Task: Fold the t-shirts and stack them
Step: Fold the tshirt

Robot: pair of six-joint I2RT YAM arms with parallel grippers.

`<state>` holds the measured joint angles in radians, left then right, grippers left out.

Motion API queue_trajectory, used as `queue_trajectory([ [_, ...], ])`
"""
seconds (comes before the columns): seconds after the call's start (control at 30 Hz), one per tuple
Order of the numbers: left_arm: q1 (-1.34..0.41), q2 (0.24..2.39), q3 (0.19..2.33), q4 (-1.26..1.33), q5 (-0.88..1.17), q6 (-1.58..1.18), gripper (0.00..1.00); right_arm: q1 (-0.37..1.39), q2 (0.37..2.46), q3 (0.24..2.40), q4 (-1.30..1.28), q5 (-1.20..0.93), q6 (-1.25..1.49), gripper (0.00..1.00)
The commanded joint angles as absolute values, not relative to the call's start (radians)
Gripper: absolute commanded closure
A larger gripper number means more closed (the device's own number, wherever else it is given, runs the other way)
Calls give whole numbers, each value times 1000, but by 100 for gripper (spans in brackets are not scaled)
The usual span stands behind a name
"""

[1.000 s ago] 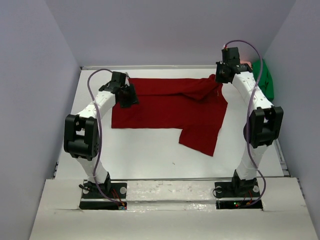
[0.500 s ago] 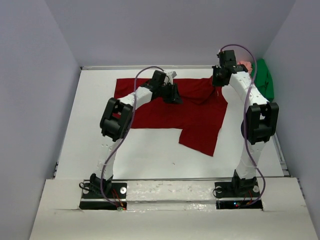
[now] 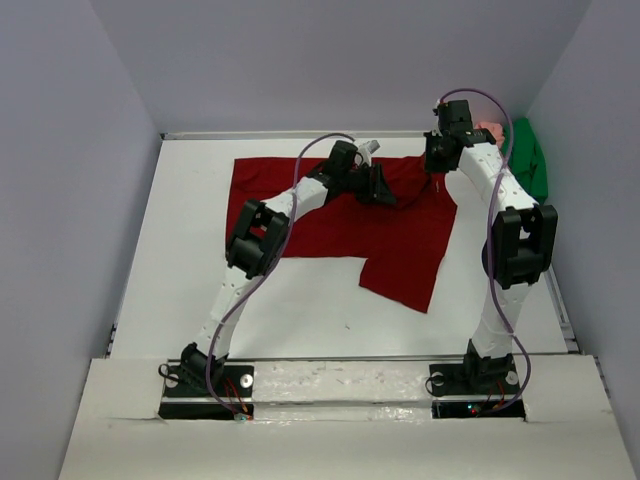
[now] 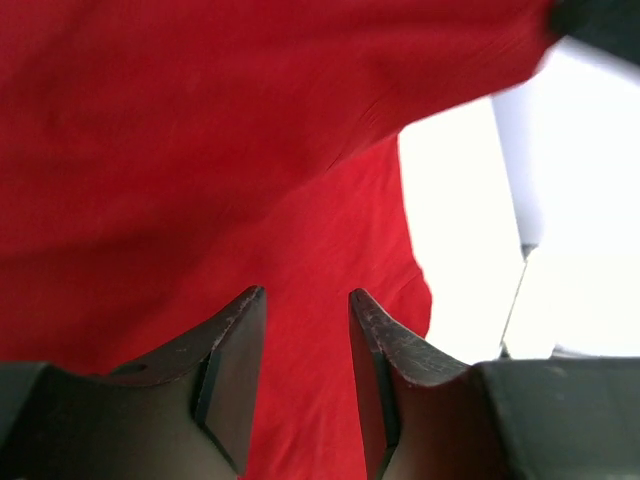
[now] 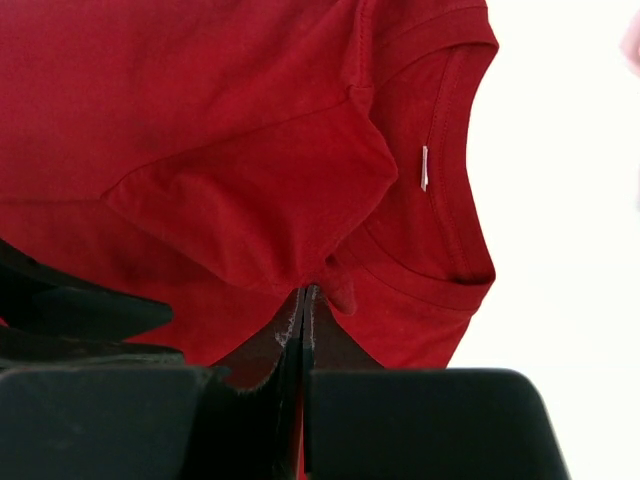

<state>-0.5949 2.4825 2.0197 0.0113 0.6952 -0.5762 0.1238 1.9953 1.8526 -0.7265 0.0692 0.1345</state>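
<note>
spread t-shirt [image 3: 330, 225] on table [image 3: 190, 260] centre; left pincer [image 3: 388, 192] over its far part; heaped t-shirt [image 3: 527, 160] far right corner

No text, brand, number or sign can be read in any of the 3 views. The only label in sight is 1 small white tag [image 5: 424, 167] sewn just inside the neckline of the dark red t-shirt [image 5: 230, 120] (it shows in the right wrist view and, tiny, in the top external view), and it is too small to show any print
</note>
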Motion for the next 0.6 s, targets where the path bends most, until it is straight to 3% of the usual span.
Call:
queue_trajectory([
  [0.0, -603, 2508, 2092, 121, 767, -670, 52, 118, 1976, 1899, -726, 54, 126, 100],
  [0.57, -612, 2618, 2167, 198, 784, -765, 51, 118, 1962, 1875, -721, 52, 117, 100],
])
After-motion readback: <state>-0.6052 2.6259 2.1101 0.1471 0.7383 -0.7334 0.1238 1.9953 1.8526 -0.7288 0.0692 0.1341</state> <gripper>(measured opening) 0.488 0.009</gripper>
